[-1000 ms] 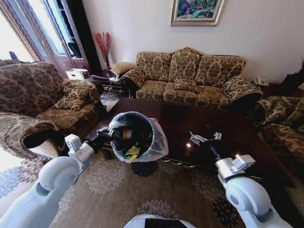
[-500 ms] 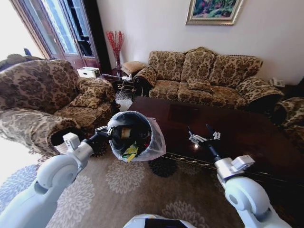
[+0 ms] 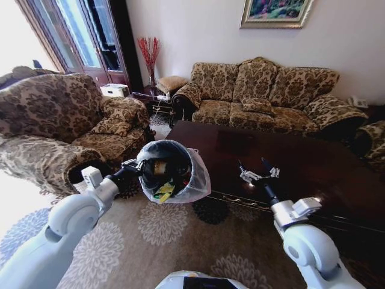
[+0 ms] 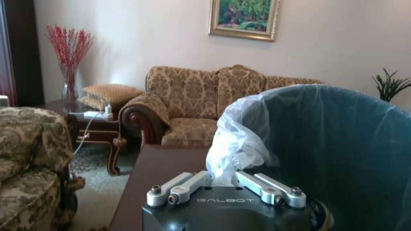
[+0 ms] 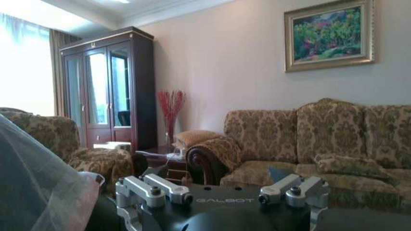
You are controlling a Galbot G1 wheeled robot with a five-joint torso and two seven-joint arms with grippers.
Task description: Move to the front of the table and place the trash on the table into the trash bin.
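A living room seen from the robot's head, looking down over both white arms. The left gripper (image 3: 133, 167) is closed on the rim of the trash bin (image 3: 180, 191), a small round black bin lined with a translucent white plastic bag, and holds it up in the air, tilted so its mouth faces the camera. Inside the bin lie several pieces of trash (image 3: 161, 180), among them something green and yellow and a paler item; they are too small to tell apart. In the left wrist view the bag liner (image 4: 239, 139) bunches between the gripper's fingers (image 4: 170, 188) and the bin wall (image 4: 334, 149) rises close beside them.

The bin hangs just in front of the near left corner of the bench (image 3: 313, 162), a large glossy dark reddish-brown coffee table with gold trim. The right gripper (image 3: 257, 171) hovers above the near edge of the bench with its jaws spread apart and nothing between them.

Around the bench stand patterned brown-and-gold seats: a three-seat sofa (image 3: 264, 96) along the far wall and an armchair (image 3: 54, 129) to the left, close by the bin. A vase of red twigs (image 3: 149, 57) stands in the far corner next to a dark glass-doored cabinet (image 3: 90, 36). A framed painting (image 3: 277, 12) hangs above the sofa. A floral rug (image 3: 180, 241) covers the floor under the arms.
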